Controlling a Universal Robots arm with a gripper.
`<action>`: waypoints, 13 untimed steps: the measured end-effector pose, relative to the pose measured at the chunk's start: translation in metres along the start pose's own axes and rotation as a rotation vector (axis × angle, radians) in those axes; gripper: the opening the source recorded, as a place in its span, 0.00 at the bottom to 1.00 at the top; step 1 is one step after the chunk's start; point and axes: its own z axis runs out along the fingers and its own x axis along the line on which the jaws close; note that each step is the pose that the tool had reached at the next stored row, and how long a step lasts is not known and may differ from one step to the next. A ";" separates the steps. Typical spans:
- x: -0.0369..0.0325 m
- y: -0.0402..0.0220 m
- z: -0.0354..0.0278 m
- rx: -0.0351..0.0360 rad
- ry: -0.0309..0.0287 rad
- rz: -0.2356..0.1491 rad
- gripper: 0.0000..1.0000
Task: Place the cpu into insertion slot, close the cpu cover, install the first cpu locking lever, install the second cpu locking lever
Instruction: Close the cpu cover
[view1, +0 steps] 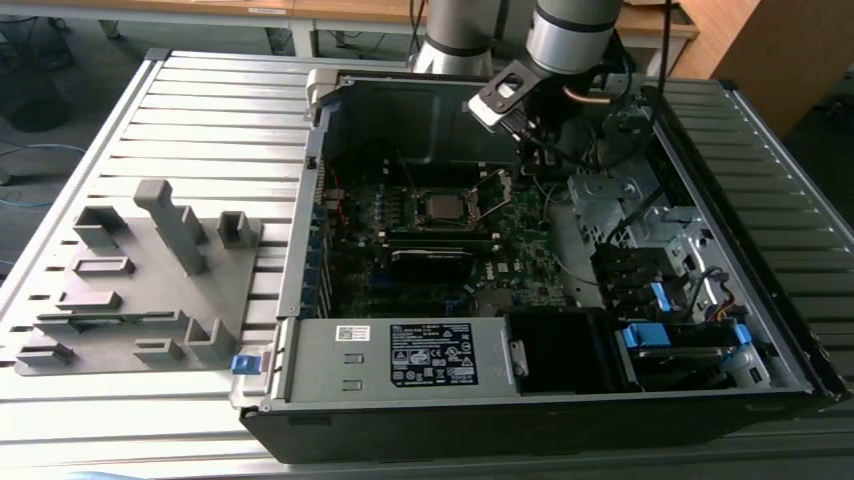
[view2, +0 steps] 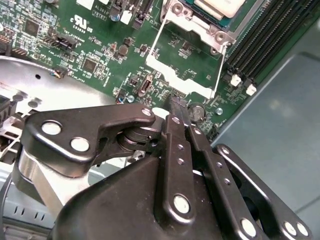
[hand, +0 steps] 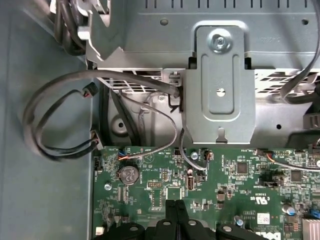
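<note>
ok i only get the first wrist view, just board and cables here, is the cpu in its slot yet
Observer: Yes. In the second wrist view the small square cpu with the silver-grey metal top sits in the dark square insertion slot.
Operator: and the cover
Observer: The thin silver square-frame cpu cover is swung open off the slot; green board shows through its window.
Operator: where's the gripper to it
Observer: The black gripper, shut, points at the cover's free edge; contact unclear.
</note>
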 end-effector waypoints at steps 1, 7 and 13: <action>0.0000 0.0000 0.0018 0.0000 0.0000 0.000 0.11; -0.0001 -0.0003 0.0081 0.0000 -0.0007 0.000 0.11; -0.0002 -0.0102 0.0088 -0.0005 -0.0005 0.000 0.11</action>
